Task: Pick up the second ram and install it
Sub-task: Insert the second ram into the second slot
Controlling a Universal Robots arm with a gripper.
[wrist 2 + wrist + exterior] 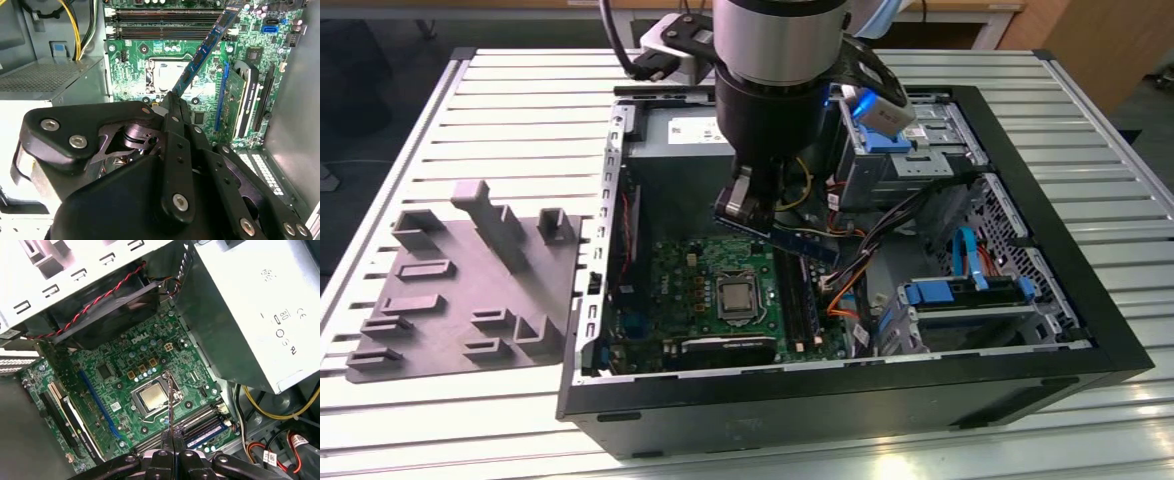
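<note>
In the second wrist view my own claw (170,100) blocked much of the sight. Its dark housing covered part of the motherboard (145,50) beneath me, and the end of the second ram (205,47) pinched between my fingers (162,457) was buried in the grip. The stick's far end ran off the picture's edge in the second wrist view. In the first wrist view I saw it edge-on, a thin line, its chips out of sight. The memory slots (195,422) just ahead of my fingertips were partly behind them; one perhaps held a stick, but I could not tell. In the exterior view my arm (774,40) hid the rear of the case (854,400) behind me.
</note>
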